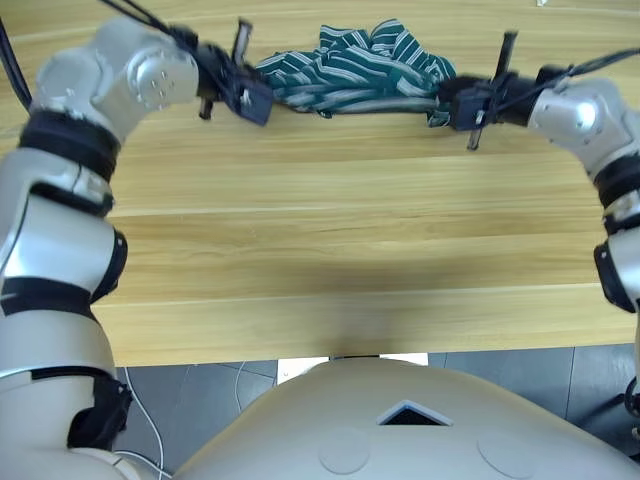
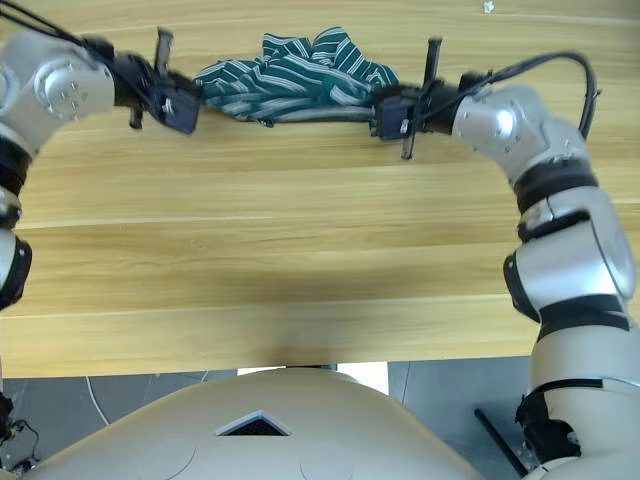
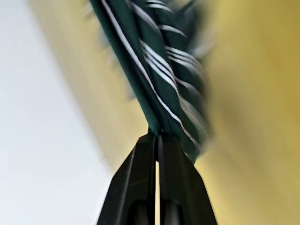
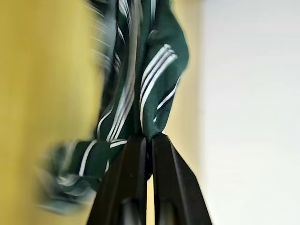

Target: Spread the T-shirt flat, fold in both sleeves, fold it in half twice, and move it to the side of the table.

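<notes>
Table [image 1: 320,250] beneath bunched striped T-shirt [image 1: 350,65]; left gripper [image 3: 156,137] and right gripper [image 4: 150,137] pinch its opposite ends. Judged soft, light, limp; grip hems.

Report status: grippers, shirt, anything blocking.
Left gripper shut on shirt, one end. Right gripper shut on opposite end. Shirt bunched, strung between them, far side of table.

The counter [image 1: 320,250] is a light wooden surface. Its grain and plank seams run left to right, and its near edge crosses the lower part of the head views. A green T-shirt [image 1: 360,65] with white stripes is bunched in a crumpled band on the far part of the counter, roughly midway across its width.
</notes>
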Robot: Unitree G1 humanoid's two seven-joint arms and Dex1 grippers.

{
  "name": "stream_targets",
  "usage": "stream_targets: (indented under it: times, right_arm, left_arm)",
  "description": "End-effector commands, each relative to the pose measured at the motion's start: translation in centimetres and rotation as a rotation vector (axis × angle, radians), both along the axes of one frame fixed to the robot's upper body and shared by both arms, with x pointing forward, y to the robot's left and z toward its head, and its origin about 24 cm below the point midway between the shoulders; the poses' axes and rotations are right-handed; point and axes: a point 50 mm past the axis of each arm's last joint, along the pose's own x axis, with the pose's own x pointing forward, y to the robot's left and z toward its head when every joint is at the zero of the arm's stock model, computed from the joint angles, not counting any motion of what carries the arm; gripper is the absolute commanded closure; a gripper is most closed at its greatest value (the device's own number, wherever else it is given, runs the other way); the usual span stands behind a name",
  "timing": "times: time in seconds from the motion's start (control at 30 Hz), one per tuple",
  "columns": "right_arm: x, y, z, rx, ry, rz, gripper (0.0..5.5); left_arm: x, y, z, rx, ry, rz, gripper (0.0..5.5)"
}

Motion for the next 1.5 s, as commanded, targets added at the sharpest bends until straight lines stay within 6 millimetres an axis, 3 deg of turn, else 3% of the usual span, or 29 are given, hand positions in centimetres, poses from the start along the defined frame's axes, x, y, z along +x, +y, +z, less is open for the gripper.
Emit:
stream_targets:
  times: [0.03,0.13,0.2,0.33,0.4,0.57,0.9,0.97,1.17,1.3,1.37,1.5]
  right_arm:
    - [-2.0,-1.4,4.9,0.162,0.102,0.010,5.50]
    - [-3.6,-1.8,6.3,0.176,0.135,0.025,5.50]
    - [-5.9,-1.6,5.9,0.148,0.229,0.086,5.50]
    - [-12.4,-1.5,3.0,-0.045,0.531,0.274,5.50]
    - [-14.2,-1.2,2.4,-0.082,0.618,0.312,5.50]
    - [-15.5,-0.8,2.2,-0.091,0.679,0.339,5.50]
    - [-15.4,-1.2,0.4,-0.090,0.731,0.306,5.50]
    - [-15.8,-1.3,0.2,-0.086,0.782,0.314,5.50]
    - [-17.5,-1.8,0.7,-0.077,0.993,0.326,4.29]
    - [-17.8,-2.2,0.7,-0.088,1.043,0.309,3.71]
    - [-17.0,-2.7,0.7,-0.092,0.985,0.262,3.31]
    - [-14.7,-3.8,0.7,-0.096,0.761,0.133,2.80]
  left_arm:
    - [-3.6,-0.9,3.3,-0.038,-0.025,-0.115,5.48]
    - [-5.9,-0.9,5.5,-0.022,-0.072,-0.137,5.48]
    - [-8.3,-1.2,5.8,0.004,-0.035,-0.159,5.48]
    - [-14.3,-1.8,2.0,0.079,0.222,-0.216,5.48]
    - [-16.9,-1.6,-0.1,0.123,0.353,-0.230,5.48]
    - [-21.1,-1.5,-2.4,0.133,0.562,-0.229,4.86]
    - [-23.7,-2.5,-1.9,0.020,0.738,-0.209,3.31]
    - [-23.9,-2.5,-1.6,-0.015,0.786,-0.186,2.94]
    - [-20.5,-1.4,0.4,-0.106,0.813,-0.042,1.94]
    - [-19.8,-1.4,1.3,-0.190,0.894,0.006,1.45]
    - [-17.9,-0.7,1.3,-0.264,0.835,0.086,1.10]
    - [-13.1,1.7,-1.2,-0.345,0.576,0.287,0.56]
